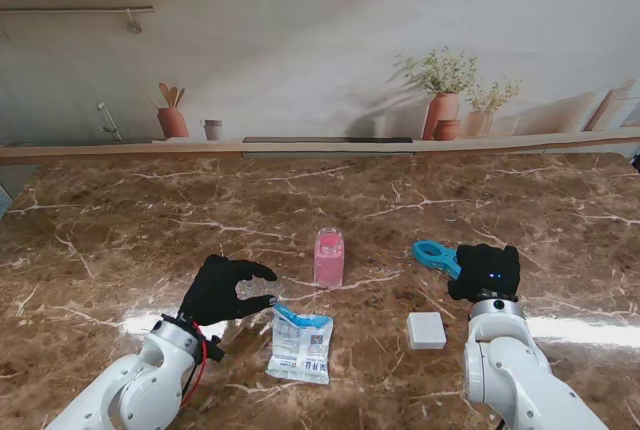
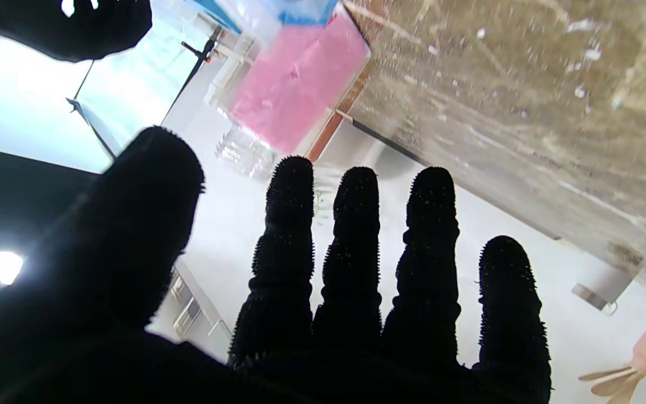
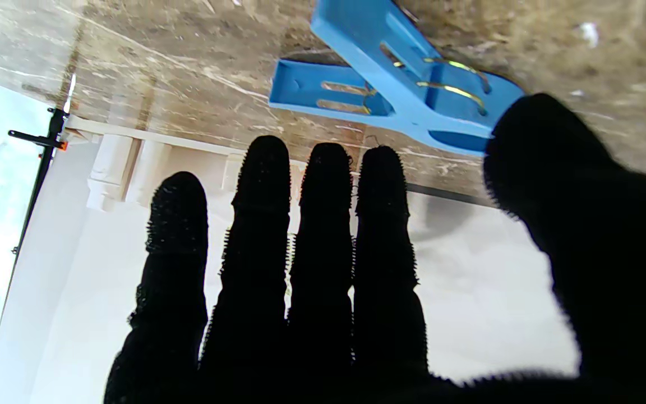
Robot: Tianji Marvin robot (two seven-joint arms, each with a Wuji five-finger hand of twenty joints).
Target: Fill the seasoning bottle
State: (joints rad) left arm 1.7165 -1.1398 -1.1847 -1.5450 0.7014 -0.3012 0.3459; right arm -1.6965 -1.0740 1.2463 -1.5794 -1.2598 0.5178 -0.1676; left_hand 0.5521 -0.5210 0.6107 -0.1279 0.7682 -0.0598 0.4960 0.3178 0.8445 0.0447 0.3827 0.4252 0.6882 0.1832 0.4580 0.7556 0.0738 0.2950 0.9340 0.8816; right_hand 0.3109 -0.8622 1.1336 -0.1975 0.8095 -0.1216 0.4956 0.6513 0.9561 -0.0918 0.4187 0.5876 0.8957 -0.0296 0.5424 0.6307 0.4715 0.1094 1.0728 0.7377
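Two black hands with a nubby, bristly glove texture are held above a glossy brown marble table (image 1: pixel 120 230) with white veins. Left hand (image 1: pixel 222 288) is in the lower left of the stand frame, thumb and fingers curled into an open C, nothing in it. Right hand (image 1: pixel 486 270) is at lower right, fingers loosely spread flat, also holding nothing.

The bottle (image 1: pixel 329 257) stands upright near the middle of the frame: clear, squarish, mostly full of pink powder. It's just right of the left hand's fingertips, close but apart. In the left wrist view the bottle (image 2: pixel 295 84) shows past the fingers (image 2: pixel 286 247), with a clear gap to them.

A flat refill pouch (image 1: pixel 301 344), white with a blue torn-looking top corner, lies at lower center, nearer to me than the bottle and right beside the left hand. A small white block (image 1: pixel 426 330) lies just nearer to me than the right hand.

A blue plastic clip (image 1: pixel 436 255) with a ring end lies at the right hand's thumb side; the right wrist view shows the clip (image 3: pixel 390 95) with wire springs, thumb overlapping it, but contact I can't tell.
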